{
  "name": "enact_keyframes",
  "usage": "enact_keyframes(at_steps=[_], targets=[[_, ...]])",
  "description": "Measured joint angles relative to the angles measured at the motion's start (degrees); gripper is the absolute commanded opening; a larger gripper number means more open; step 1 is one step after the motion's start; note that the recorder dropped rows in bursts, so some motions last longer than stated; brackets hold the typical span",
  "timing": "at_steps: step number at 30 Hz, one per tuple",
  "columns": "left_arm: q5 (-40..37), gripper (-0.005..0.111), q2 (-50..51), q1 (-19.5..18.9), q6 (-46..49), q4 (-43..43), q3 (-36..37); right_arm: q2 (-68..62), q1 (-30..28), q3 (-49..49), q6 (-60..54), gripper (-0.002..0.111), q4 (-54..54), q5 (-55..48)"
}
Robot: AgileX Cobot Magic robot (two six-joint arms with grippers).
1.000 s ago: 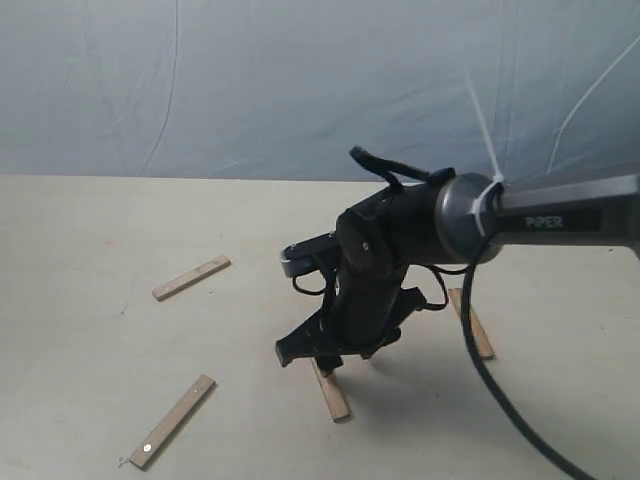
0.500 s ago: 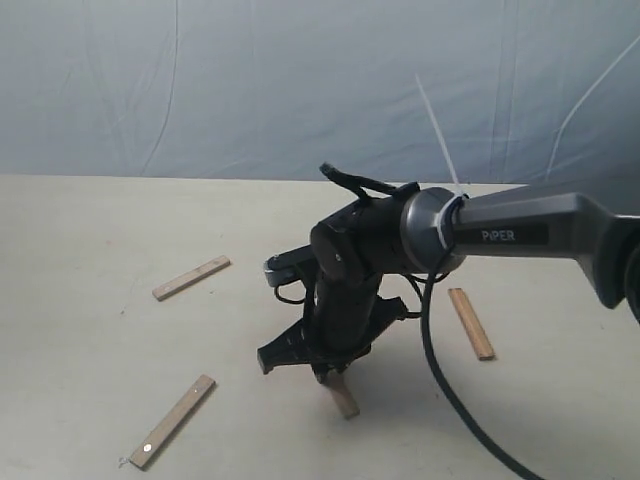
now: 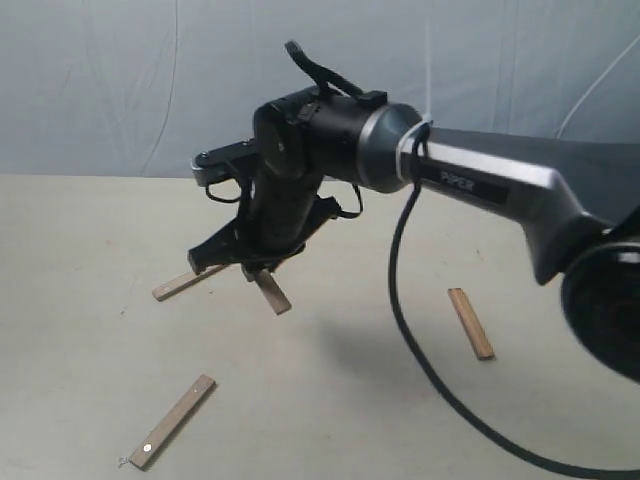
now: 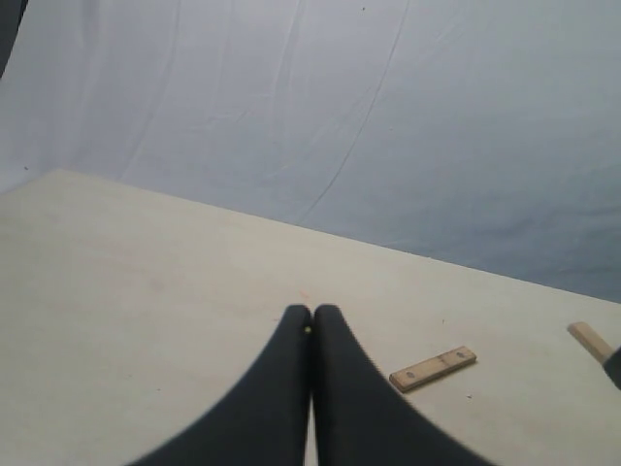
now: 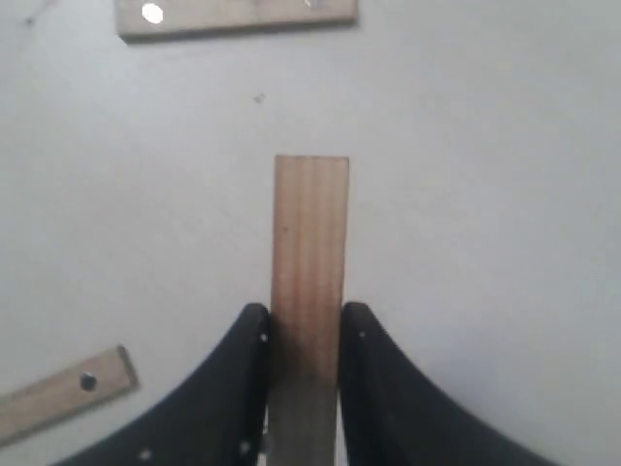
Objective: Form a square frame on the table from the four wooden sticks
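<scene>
**Right hand grips one wooden stick above the surface; three others lie apart**

The surface (image 3: pixel 60 340) is wide, flat and pale cream, matt, with faint specks and scuffs. Behind it hangs a wrinkled blue-grey cloth (image 3: pixel 120 80). The right arm (image 3: pixel 500 190), a smooth grey tube ending in a bulky black wrist, reaches across into the left half of the exterior view.

The right hand (image 3: pixel 255 272) is closed on the held stick (image 3: pixel 273 294). Its two curved black fingers (image 5: pixel 233 398) clamp the strip across its width, hiding one end. The free end points down at a tilt and looks to be clear of the surface.

All four wooden sticks are alike: short, thin, narrow strips of light-brown wood, flat-faced, with square-cut ends. The right wrist view shows fine grain running lengthwise.

The other three lie flat and well apart, none touching another:
- The back stick (image 3: pixel 172 289) lies on the left, partly hidden behind the right hand in the exterior view.
- The dotted stick (image 3: pixel 172 420) lies near the front left and bears a small pale dot near its nearer end.
- The lone stick (image 3: pixel 470 322) lies by itself on the right.

The left hand (image 4: pixel 311 325) shows only in its own wrist view. Its two smooth, tapered black fingers are pressed together with nothing between them, above bare surface.
</scene>
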State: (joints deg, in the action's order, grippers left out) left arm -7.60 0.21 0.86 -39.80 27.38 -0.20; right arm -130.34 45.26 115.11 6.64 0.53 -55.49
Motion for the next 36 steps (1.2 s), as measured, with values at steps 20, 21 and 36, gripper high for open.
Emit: enact_keyframes(at_steps=[20, 21, 36], targets=[[0.00, 0.000, 0.00, 0.00, 0.00, 0.49, 0.00, -30.39, 2.17, 45.89, -3.02, -0.001, -2.17, -12.98], [0.00, 0.000, 0.00, 0.00, 0.00, 0.49, 0.00, -30.57, 2.17, 45.89, -3.02, -0.001, -2.38, -12.62], [0.00, 0.000, 0.00, 0.00, 0.00, 0.49, 0.00, -33.69, 5.14, 45.89, -3.45, -0.001, 0.15, -5.98]])
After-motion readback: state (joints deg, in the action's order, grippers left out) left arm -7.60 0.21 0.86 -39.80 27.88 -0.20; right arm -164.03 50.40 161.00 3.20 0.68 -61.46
